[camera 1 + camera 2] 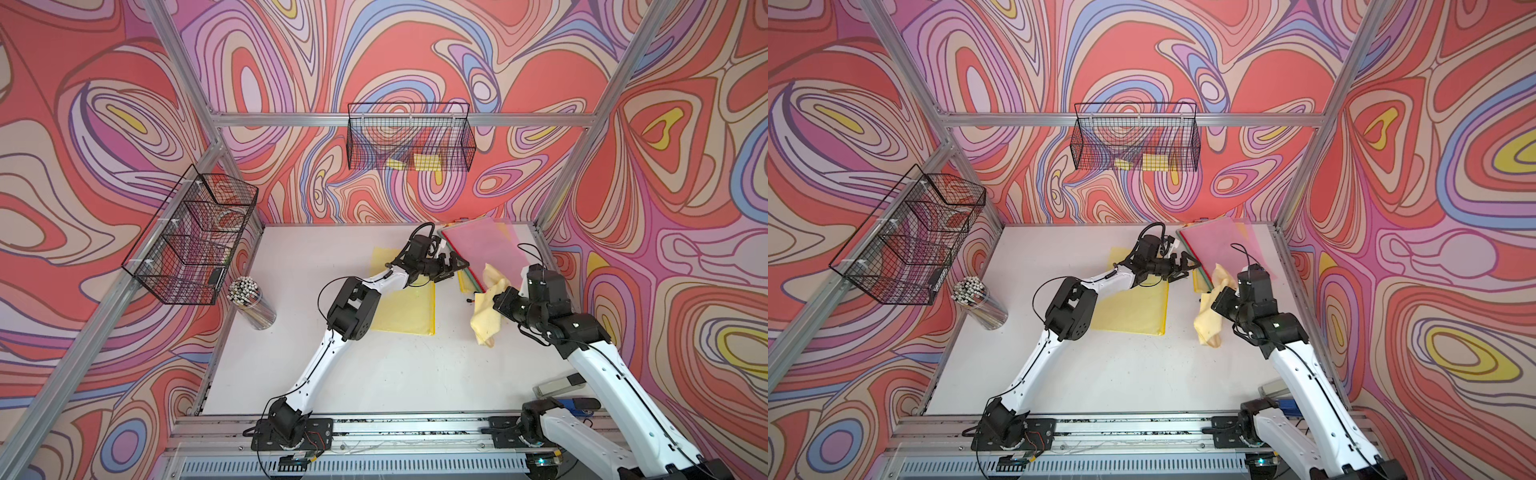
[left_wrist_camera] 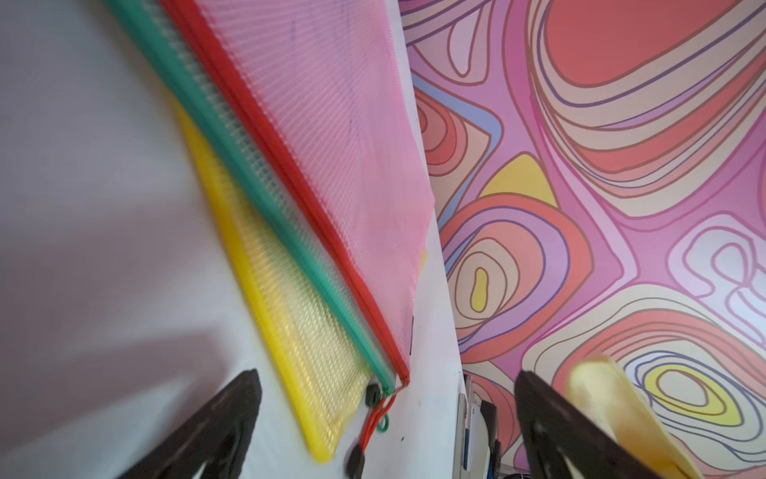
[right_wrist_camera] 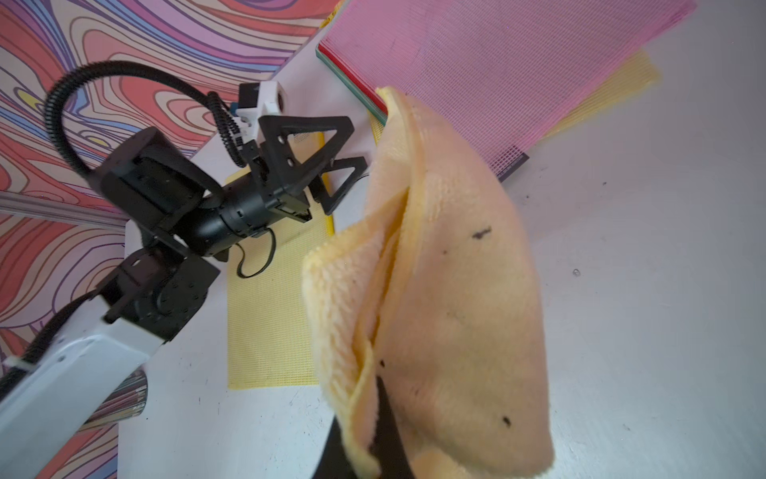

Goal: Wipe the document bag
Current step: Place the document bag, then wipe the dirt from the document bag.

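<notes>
Robot arms at a cleaning bench: the left gripper (image 1: 452, 265) hangs with its two black fingers (image 2: 232, 414) spread wide and holding nothing, at the zipper edge of a stack of mesh bags on the far right of the white table (image 1: 332, 374). Its wrist view shows the fingers framing the stack's corner, where the zipper pulls (image 2: 375, 419) lie. Whether either tip touches the stack cannot be told. The pink bag (image 1: 482, 245) tops that stack, its red zipper edge running along a green-edged bag (image 2: 257, 174) and a yellow-edged bag (image 2: 298, 323) beneath. A separate yellow bag (image 1: 405, 309) lies flat mid-table, partly under the left arm (image 1: 320, 365) and just beside the stack. The right gripper (image 1: 498, 301) is clamped on a pale yellow cloth (image 1: 486, 320), its fingers (image 3: 387, 414) pressed together on a bunched fold, so the fabric hides most of them. The cloth, flecked with small dark marks in the right wrist view, hangs between the yellow bag and the stack, its upper end near the stack's edge. In both top views the two grippers are near each other but apart. A clear cup of pens (image 1: 253, 305) stands at the table's left edge, well apart from both.
</notes>
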`<state>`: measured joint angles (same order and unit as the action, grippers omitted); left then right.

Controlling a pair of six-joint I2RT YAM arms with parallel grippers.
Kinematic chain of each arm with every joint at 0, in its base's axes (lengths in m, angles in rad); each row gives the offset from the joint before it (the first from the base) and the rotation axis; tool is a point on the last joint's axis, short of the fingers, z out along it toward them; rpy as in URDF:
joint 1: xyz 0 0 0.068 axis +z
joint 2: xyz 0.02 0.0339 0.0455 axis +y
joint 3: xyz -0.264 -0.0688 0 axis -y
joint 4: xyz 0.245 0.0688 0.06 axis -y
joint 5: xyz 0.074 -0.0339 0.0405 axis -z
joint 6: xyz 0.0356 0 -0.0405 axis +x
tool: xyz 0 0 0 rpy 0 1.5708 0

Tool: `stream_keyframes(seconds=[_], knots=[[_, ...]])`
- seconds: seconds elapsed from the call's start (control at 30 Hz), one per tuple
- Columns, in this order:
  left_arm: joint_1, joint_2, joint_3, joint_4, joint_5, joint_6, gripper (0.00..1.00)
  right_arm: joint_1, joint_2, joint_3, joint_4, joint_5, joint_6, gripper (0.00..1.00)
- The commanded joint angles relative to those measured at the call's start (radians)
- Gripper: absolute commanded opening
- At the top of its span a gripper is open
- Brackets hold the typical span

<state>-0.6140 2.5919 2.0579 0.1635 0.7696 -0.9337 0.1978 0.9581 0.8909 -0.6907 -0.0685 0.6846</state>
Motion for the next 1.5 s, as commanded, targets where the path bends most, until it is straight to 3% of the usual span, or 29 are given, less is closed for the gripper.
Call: stream_keyframes(seconds=[0.0,0.17,0.37,0.53,0.63,0.73,0.9,1.2,1.47], knots=[[0.011,-0.234,-0.088,-0.085,-0.065,0.196,0.99,-0.003,0.074,0.062,0.079,-0.032,-0.035,0.0],[0.011,-0.532,-0.307,-0.097,-0.104,0.305,0.99,-0.003,0.213,0.111,0.186,-0.103,-0.036,0.0],[0.073,-0.788,-0.581,-0.256,-0.227,0.419,0.99,0.022,0.436,0.159,0.36,-0.298,0.011,0.0],[0.279,-0.927,-0.941,-0.126,-0.207,0.315,0.92,0.14,0.622,0.345,0.326,-0.214,-0.05,0.0],[0.368,-0.948,-1.073,-0.038,-0.152,0.274,0.88,0.195,0.8,0.529,0.187,-0.131,-0.126,0.0],[0.382,-0.93,-1.084,-0.097,-0.159,0.324,0.85,0.208,0.99,0.648,0.116,-0.087,-0.156,0.0],[0.385,-0.915,-1.111,-0.097,-0.164,0.336,0.84,0.209,1.131,0.657,0.11,-0.068,-0.145,0.0],[0.392,-0.917,-1.111,-0.29,-0.285,0.448,0.82,0.208,1.161,0.505,0.192,-0.093,-0.104,0.0],[0.396,-0.848,-1.097,-0.356,-0.263,0.488,0.76,0.208,1.167,0.44,0.23,-0.127,-0.097,0.0]])
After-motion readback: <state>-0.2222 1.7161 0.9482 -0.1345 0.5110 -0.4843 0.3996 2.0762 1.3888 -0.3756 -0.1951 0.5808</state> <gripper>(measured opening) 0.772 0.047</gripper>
